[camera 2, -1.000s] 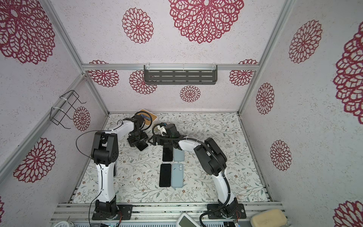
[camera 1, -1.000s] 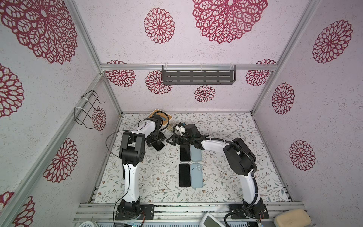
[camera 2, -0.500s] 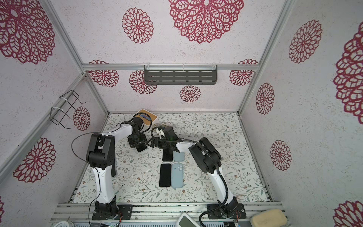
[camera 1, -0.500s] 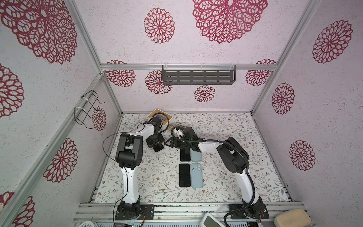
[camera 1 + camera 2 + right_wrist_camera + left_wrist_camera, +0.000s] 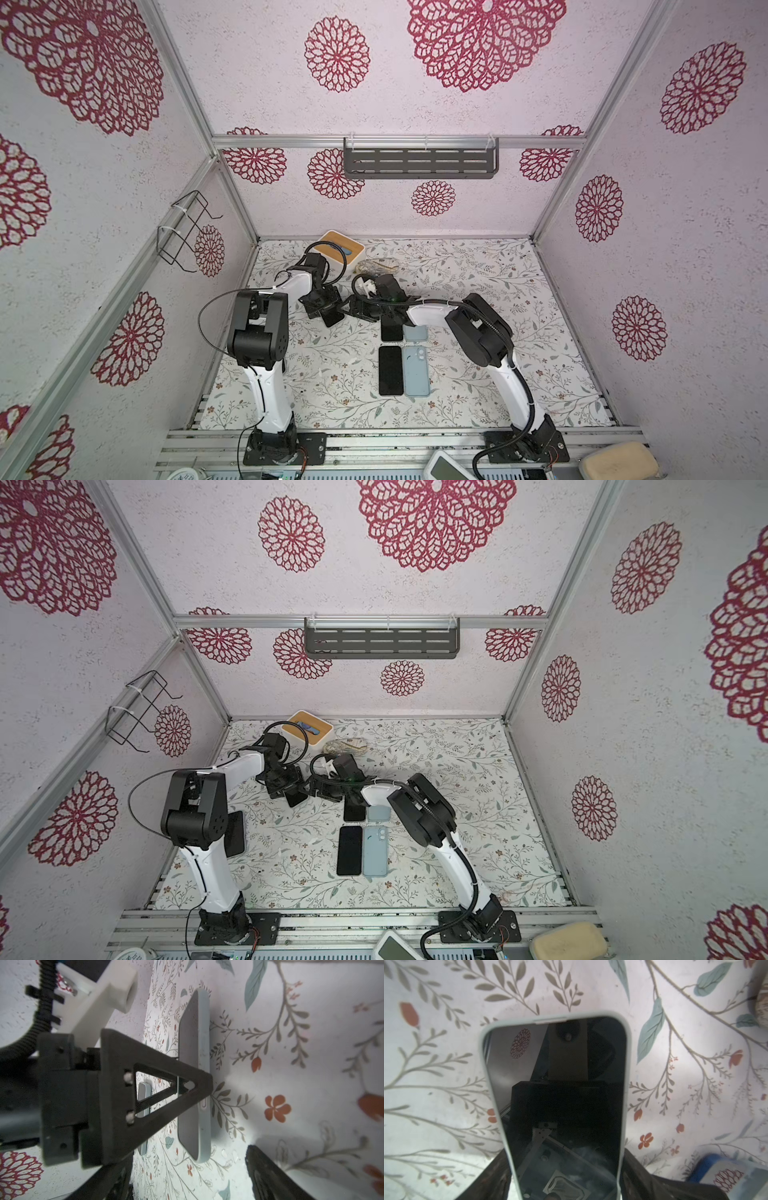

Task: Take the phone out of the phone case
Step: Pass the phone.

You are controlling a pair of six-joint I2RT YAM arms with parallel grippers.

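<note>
While seated screen-up in pale case (image 5: 483, 1036), phone (image 5: 560, 1088) clamped across its width by left gripper (image 5: 564, 1169), raised just above floral table (image 5: 478, 282), left of centre toward the back. Jaws of right gripper (image 5: 193, 1176) spread wide, flanking phone's end, not touching. Nearby, black phone (image 5: 390, 370) and pale-blue one (image 5: 416, 370) side by side mid-table.

White-shelled arms (image 5: 270, 399), black joints (image 5: 257, 328), corrugated black cables (image 5: 42, 1001), black triangular gripper fingers (image 5: 116, 1053)

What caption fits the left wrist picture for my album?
Left gripper grips a dark-screened phone in its pale case over the floral table cover.
</note>
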